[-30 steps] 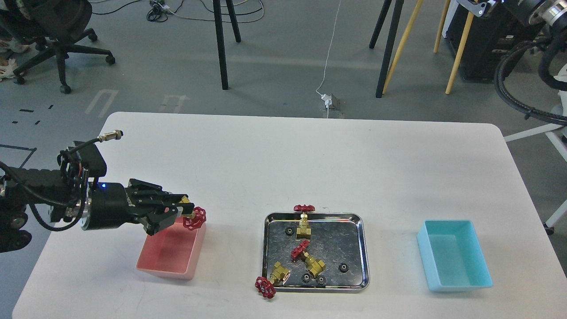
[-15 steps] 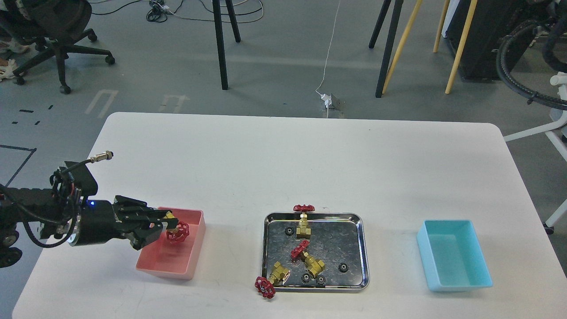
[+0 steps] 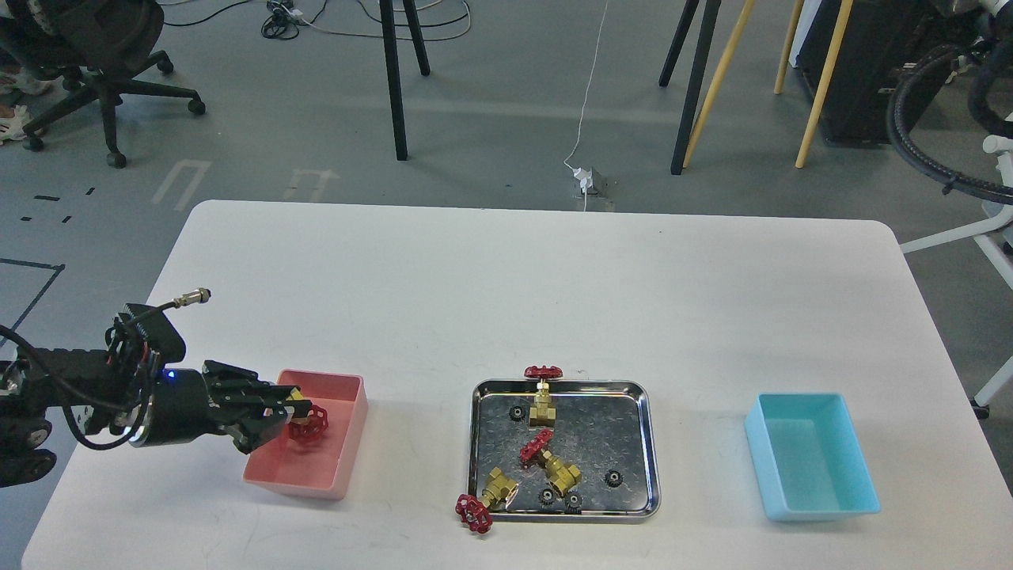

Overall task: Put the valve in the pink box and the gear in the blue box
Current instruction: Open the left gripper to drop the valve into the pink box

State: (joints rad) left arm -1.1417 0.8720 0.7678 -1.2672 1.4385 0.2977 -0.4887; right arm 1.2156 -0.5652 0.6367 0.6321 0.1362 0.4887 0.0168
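My left gripper [image 3: 294, 413] reaches in from the left over the pink box [image 3: 352, 447] and is shut on a valve [image 3: 308, 423]; its red handwheel hangs low inside the box. Three more valves are at the steel tray [image 3: 646, 443]: one upright at the tray's far rim [image 3: 543, 393], one lying in the middle [image 3: 552, 461], one over the near left rim [image 3: 484, 500]. Several tiny black gears [image 3: 612, 477] lie in the tray. The empty blue box [image 3: 815, 459] stands at the right. My right gripper is out of view.
The white table [image 3: 554, 285] bears the boxes and the tray along its near half. Beyond its far edge are an office chair [image 3: 95, 55], stand legs and cables on the floor. Robot hoses hang at the upper right [image 3: 942, 95].
My left gripper has moved left and down with the valve, from above the pink box's far right corner to low inside the box. The tray's contents have not moved.
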